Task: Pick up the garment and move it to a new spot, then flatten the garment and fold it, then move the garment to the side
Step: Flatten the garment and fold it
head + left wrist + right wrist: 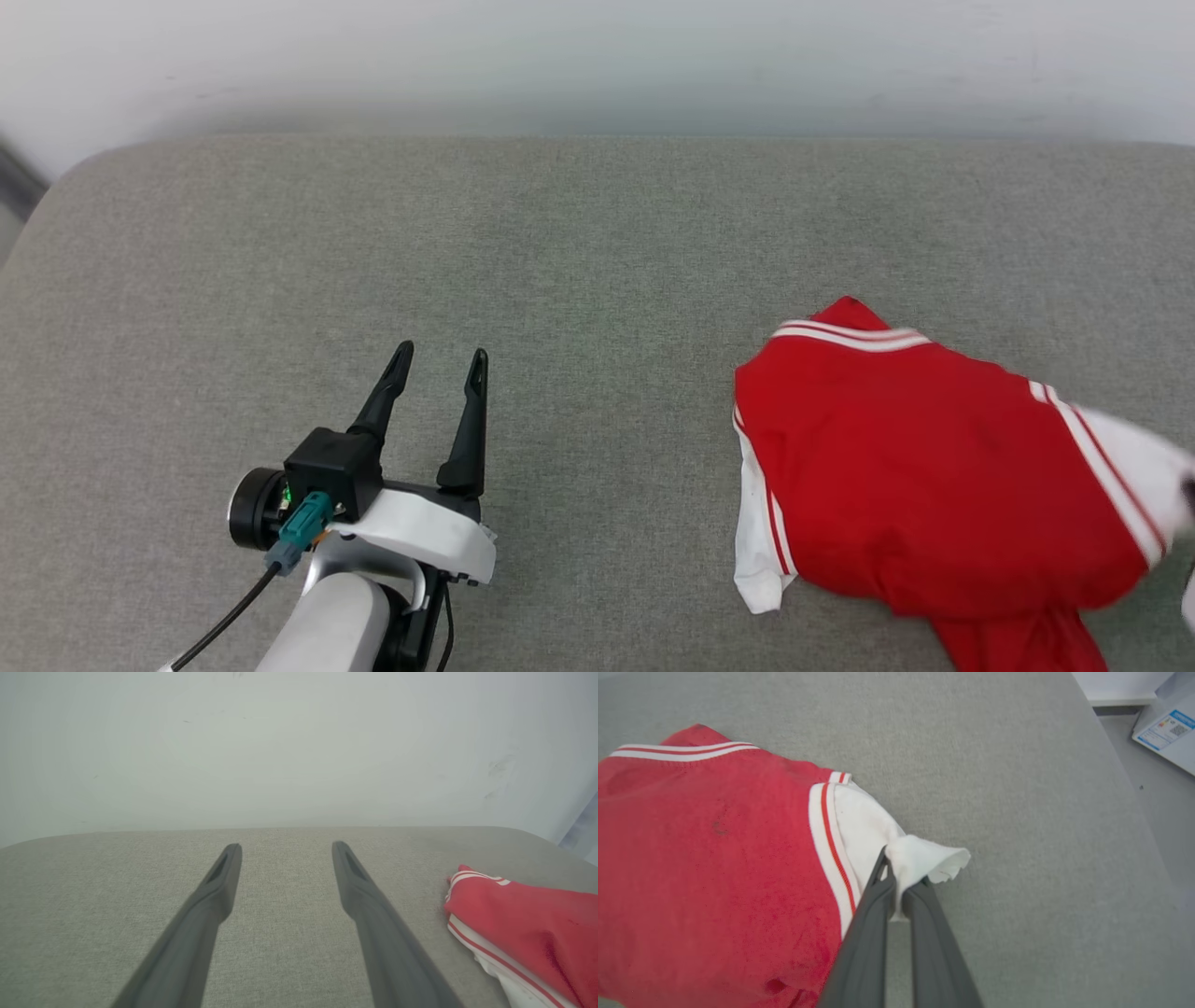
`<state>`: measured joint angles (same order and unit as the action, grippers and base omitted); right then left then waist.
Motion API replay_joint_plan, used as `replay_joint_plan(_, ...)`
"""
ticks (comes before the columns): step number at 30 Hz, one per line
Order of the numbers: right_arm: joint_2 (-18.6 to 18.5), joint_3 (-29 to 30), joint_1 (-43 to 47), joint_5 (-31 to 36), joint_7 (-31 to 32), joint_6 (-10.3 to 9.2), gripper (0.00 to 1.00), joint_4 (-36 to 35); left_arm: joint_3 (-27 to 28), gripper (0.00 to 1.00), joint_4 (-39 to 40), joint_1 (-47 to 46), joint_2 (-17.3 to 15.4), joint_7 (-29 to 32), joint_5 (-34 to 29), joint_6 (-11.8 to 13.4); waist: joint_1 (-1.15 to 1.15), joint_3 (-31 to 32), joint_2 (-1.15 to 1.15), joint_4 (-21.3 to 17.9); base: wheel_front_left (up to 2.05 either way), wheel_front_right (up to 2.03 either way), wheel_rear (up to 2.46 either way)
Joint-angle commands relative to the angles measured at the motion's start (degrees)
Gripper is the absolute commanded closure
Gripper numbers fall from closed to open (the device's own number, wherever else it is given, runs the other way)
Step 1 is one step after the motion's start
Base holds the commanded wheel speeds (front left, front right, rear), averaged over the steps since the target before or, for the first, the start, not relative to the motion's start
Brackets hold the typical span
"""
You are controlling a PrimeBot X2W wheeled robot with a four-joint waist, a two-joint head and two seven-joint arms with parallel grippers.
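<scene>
Here, in the head view, the left gripper (442,353) is at the lower left over the grey padded surface (560,233), its fingers spread apart. The garment (915,467) lies crumpled at the right. In the left wrist view, the garment is right of these open fingers. In the right wrist view, the right gripper (901,872) pinches the garment's white end panel.
</scene>
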<state>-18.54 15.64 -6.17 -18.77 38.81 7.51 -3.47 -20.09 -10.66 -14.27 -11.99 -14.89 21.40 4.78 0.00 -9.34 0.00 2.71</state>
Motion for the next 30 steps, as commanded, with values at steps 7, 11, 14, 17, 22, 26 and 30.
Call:
replay_joint_plan(7,8.41,3.68,8.76,-0.29,-8.73,-0.03,0.00,12.56,0.55,0.00,0.59,1.71,-1.35,0.44,0.42,0.94,0.00,0.52,0.00,-1.21,0.00,0.00,0.00)
replay_joint_plan(11,10.25,3.44,7.48,0.33,-15.09,-0.03,0.00,14.61,0.91,0.00,0.83,2.38,-1.82,0.76,0.80,1.40,0.00,1.07,0.00,-1.72,0.00,0.00,0.00)
replay_joint_plan(14,10.84,3.83,6.66,1.38,-22.30,-0.03,0.00,14.86,1.16,0.00,1.00,3.20,-2.23,0.97,1.03,1.66,0.00,2.19,0.00,-1.90,0.00,0.00,0.00)
replay_joint_plan(17,10.37,2.34,6.06,1.98,-28.17,-0.03,0.00,13.77,1.29,0.00,1.25,3.94,-2.53,1.22,1.49,2.01,0.00,3.24,0.00,-1.85,0.00,0.00,0.00)
replay_joint_plan(22,10.04,-1.30,6.26,2.34,-35.39,-0.03,0.00,10.88,1.27,0.00,1.41,5.15,-2.80,1.54,1.88,2.35,0.00,5.42,0.00,-1.40,0.00,0.00,0.00)
replay_joint_plan(26,9.72,-5.69,6.98,2.61,-37.67,-0.03,0.00,7.49,1.34,0.00,1.38,6.43,-3.14,1.92,2.23,2.67,0.00,7.31,0.00,-1.23,0.00,0.00,0.00)
replay_joint_plan(30,9.99,-9.12,8.15,3.50,-38.78,-0.03,0.00,3.34,1.22,0.00,1.52,7.70,-3.62,2.46,2.41,2.87,0.00,9.09,0.00,-1.03,0.00,0.00,0.00)
